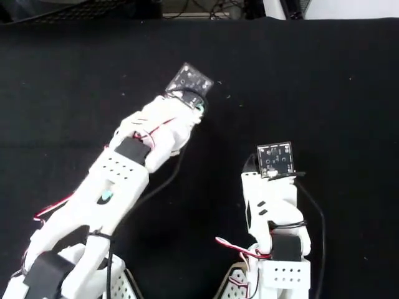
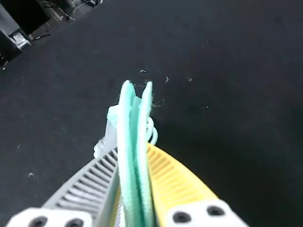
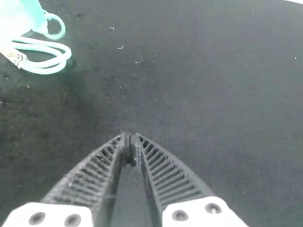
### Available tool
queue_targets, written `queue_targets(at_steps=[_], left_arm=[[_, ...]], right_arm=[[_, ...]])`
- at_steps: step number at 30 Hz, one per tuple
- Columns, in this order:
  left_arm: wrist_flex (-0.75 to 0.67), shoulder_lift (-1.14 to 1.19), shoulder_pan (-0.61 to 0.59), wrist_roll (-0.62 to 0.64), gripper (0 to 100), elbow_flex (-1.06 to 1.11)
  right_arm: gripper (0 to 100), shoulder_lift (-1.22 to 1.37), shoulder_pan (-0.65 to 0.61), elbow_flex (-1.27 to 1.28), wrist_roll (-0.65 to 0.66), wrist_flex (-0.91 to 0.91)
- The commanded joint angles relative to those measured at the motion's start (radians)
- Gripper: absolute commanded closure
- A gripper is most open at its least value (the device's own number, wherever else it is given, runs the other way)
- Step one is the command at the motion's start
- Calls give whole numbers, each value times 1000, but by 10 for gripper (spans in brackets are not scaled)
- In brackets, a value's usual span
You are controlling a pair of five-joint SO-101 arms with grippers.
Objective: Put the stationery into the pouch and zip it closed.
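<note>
A mint-green pouch (image 2: 135, 106) is gripped edge-on by the left end effector (image 2: 132, 142) over the black table (image 2: 236, 71). The right end effector (image 3: 129, 140) is closed and empty. No packing is seen under way; the zip's state cannot be told.

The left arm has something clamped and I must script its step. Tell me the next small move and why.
Probably lower the left gripper and lay the mint-green item flat on the table. It is clamped edge-on between the fingers, and if it is the pouch it cannot be filled like that. The right gripper is shut and apart from it.
</note>
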Motion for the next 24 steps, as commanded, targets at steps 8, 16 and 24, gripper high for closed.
queue_targets(at_steps=[8,16,24], left_arm=[[-9,-18,211,-6,970,145],[-15,-18,150,75,811,139],[37,-115,105,114,809,31]], right_arm=[[984,-54,2,-2,-5,2],[984,-53,2,-2,-5,14],[984,-54,0,-2,-5,20]])
